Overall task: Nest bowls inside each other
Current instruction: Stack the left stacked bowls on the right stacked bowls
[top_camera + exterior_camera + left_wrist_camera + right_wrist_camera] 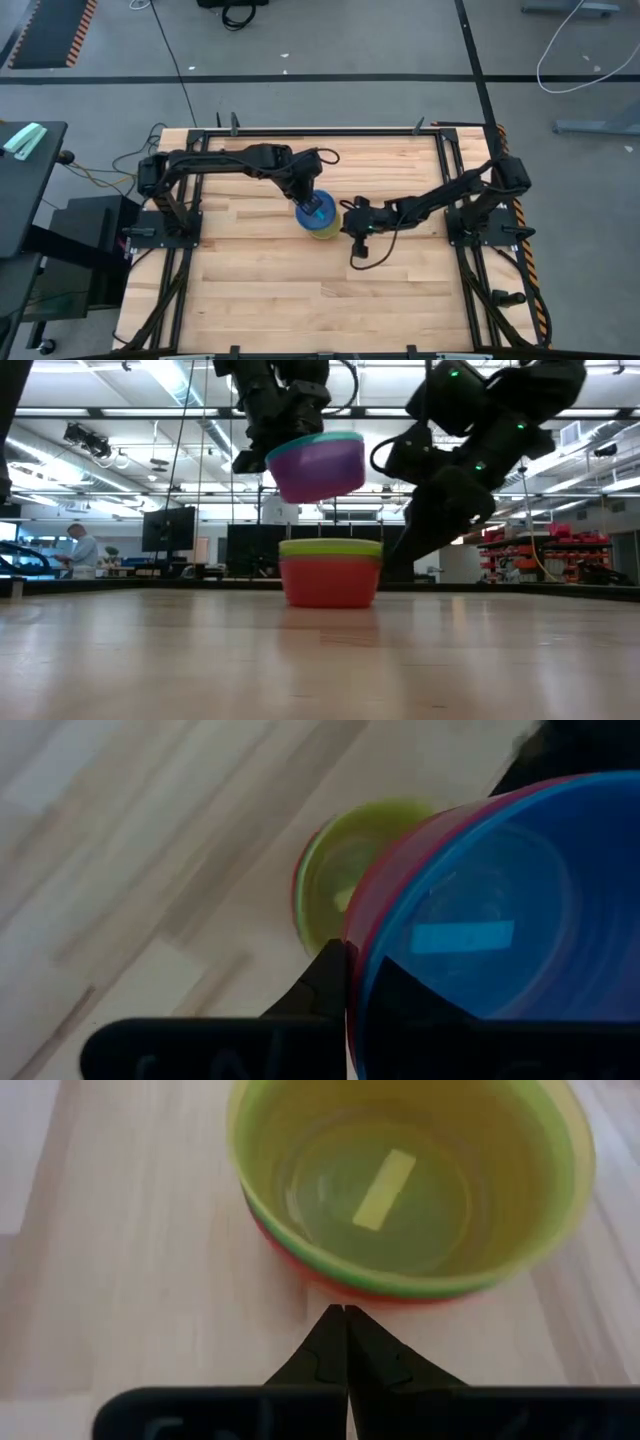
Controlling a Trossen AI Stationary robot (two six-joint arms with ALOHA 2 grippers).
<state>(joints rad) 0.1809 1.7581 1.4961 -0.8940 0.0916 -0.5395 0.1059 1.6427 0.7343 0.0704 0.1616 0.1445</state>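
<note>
- Two stacks: your left gripper (345, 982) pinches the blue-purple stack's (318, 463) rim, held above the yellow-topped stack (331, 571) on the table (260, 290).
- Right gripper (345, 1342), pressed together, waits just beside.
- Next, centre and lower it.

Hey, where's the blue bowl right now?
The blue bowl sits nested in the purple bowl, held by the left pincer in the air above the yellow-topped stack mid-table.

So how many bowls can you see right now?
5: blue and purple nested in the left gripper; yellow, green and orange stacked on the table. Others may be hidden inside.
</note>
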